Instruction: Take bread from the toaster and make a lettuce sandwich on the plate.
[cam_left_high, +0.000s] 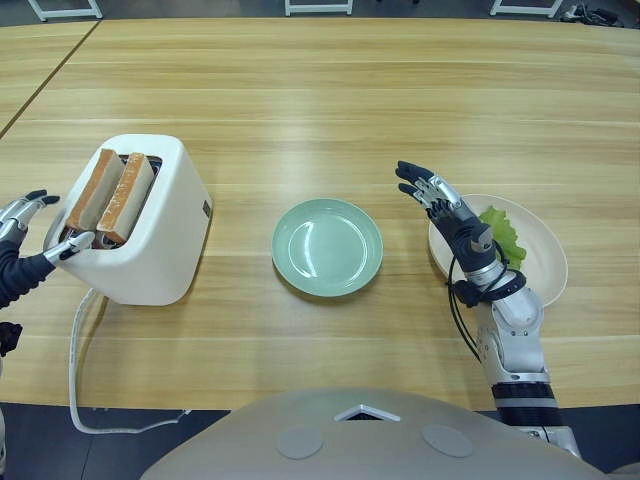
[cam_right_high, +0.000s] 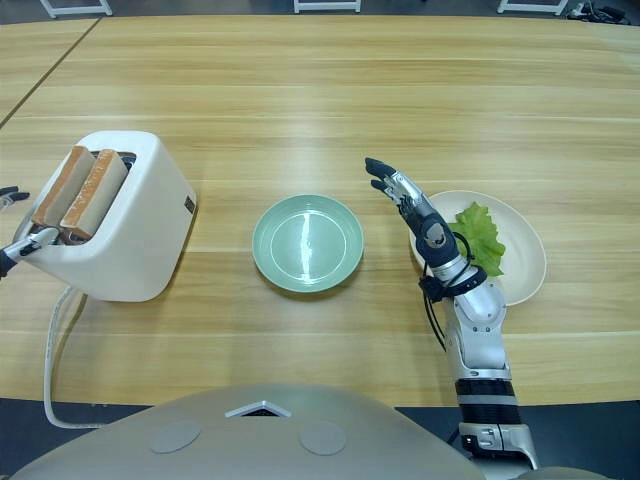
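The right hand (cam_left_high: 445, 210) hangs above the surface (cam_left_high: 320, 100) with its fingers stretched out and slightly fanned, holding nothing. Its wrist is over the left rim of a cream plate (cam_left_high: 545, 270). The lettuce (cam_left_high: 507, 233) lies on that plate at about 4 o'clock from the hand, just beside the wrist and not touched by the fingers. The green plate (cam_left_high: 327, 246) sits bare at about 8 o'clock from this hand, near it but apart.

The left hand (cam_left_high: 18, 238) is at the far left edge, its fingers spread and holding nothing. One fingertip is at the toaster's upper left edge. The white toaster (cam_left_high: 150, 230) stands at 3 o'clock from this hand. Two bread slices (cam_left_high: 110, 192) stick up out of its slots at about 2 o'clock, ungrasped. A white cord (cam_left_high: 75, 350) runs from the toaster toward 6 o'clock.
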